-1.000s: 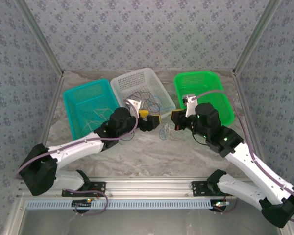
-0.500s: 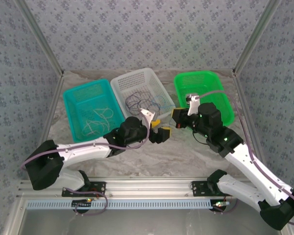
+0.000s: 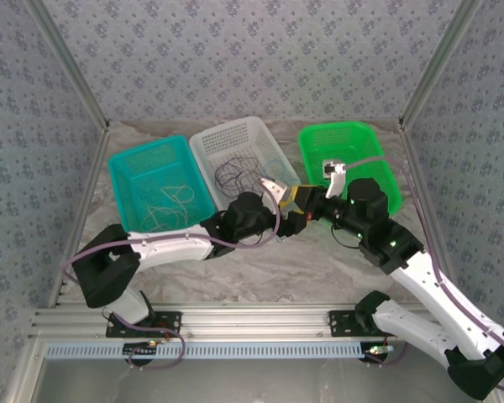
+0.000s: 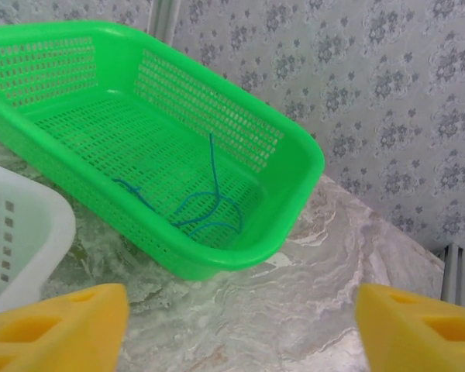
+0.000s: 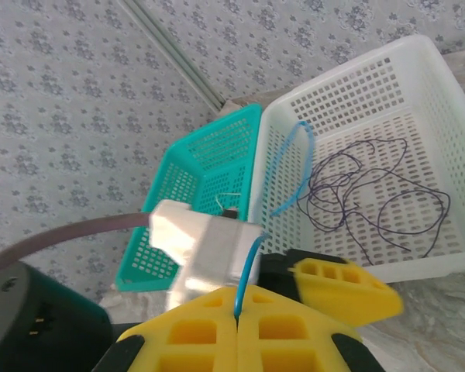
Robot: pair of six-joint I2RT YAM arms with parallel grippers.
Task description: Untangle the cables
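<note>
1. In the right wrist view we saw a blue cable (image 5: 292, 184) that rose from the right gripper (image 5: 238, 306) and made a narrow loop in front of the near wall of the white basket (image 5: 349, 93). Its lower end was hidden in the seam between the yellow fingers (image 5: 194, 333).
2. Those fingers were pressed together, with the blue cable pinched between them.
3. A dark purple cable (image 5: 372, 194) lay in loose loops on the floor of the white basket.
4. A second blue cable (image 4: 214, 167) lay in the green basket (image 4: 294, 155), with one strand running up towards the far wall.
5. In the top view some pale cables (image 3: 170, 201) were in the teal basket (image 3: 126, 172), but they were too thin for us to count.
6. The left gripper (image 4: 240, 310) had its fingers (image 4: 54, 329) wide apart, and we saw only the marbled table (image 4: 318, 271) between them. The bottom edge cut off both fingers.
7. In the top view the two grippers were crowded together just in front of the white basket, and there we could not make out the held cable.
8. We could not tell whether the left gripper touched the blue cable.
</note>
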